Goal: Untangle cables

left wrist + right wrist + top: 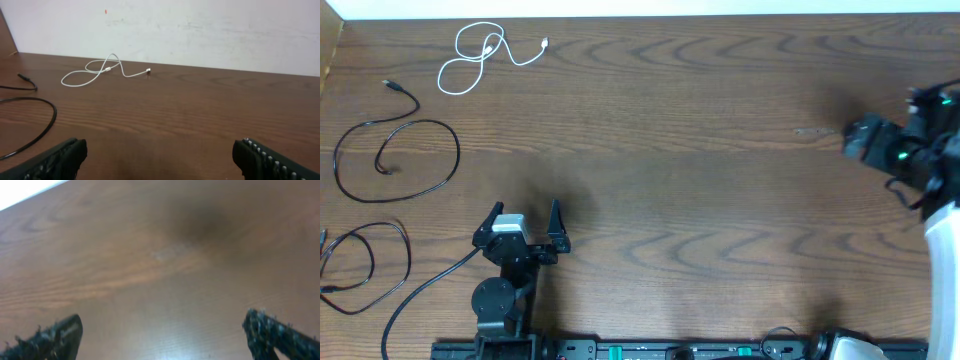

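Three cables lie apart on the left of the table. The white cable (478,55) is loosely looped at the far left; it also shows in the left wrist view (100,70). One black cable (398,150) makes a wide loop below it, and its edge shows in the left wrist view (35,117). The second black cable (365,265) lies at the front left edge. My left gripper (528,210) is open and empty, to the right of the black cables (160,155). My right gripper (868,140) is open and empty at the far right, over bare wood (162,330).
The left arm's thicker black cable (425,285) curves from its gripper toward the front left, near the second black cable. A white wall (200,30) bounds the table's far edge. The right arm's body (945,250) stands along the right edge.
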Available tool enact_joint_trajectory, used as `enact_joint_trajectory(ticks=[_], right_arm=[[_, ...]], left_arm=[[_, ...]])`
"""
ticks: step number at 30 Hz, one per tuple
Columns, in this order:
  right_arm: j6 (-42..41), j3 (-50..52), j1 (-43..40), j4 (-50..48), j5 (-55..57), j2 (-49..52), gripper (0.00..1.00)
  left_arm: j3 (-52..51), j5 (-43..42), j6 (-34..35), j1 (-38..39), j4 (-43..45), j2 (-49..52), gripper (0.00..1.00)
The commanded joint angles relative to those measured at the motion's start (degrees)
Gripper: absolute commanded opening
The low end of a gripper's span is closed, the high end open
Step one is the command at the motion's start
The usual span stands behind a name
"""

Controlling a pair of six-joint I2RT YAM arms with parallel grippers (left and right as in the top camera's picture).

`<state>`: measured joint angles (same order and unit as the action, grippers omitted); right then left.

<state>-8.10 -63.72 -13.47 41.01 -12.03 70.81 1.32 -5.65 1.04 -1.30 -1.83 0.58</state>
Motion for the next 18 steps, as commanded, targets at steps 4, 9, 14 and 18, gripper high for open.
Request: enact_joint_trajectory(ticks=[4, 9, 14, 18], right_arm=[[19.04, 14.14, 10.12, -13.25, 1.20, -14.58, 0.99], [19.28, 25.94, 9.75, -22.88, 1.11, -25.18, 0.99], [19.30, 38.58, 7.10, -27.41, 1.18, -41.46, 0.99], [19.15, 45.90, 6.86, -31.87, 1.16, -49.31, 0.99]], left_arm=[[-1.09, -0.55, -0.98, -0.24, -1.79, -0.35, 0.99], [-1.11, -0.55, -0.98, -0.24, -1.79, -0.35, 0.99], [-1.09, -0.55, -0.98, -0.24, -1.81, -0.35, 0.99], [-1.09, -0.55, -0.98, -0.24, -1.81, -0.35, 0.99]])
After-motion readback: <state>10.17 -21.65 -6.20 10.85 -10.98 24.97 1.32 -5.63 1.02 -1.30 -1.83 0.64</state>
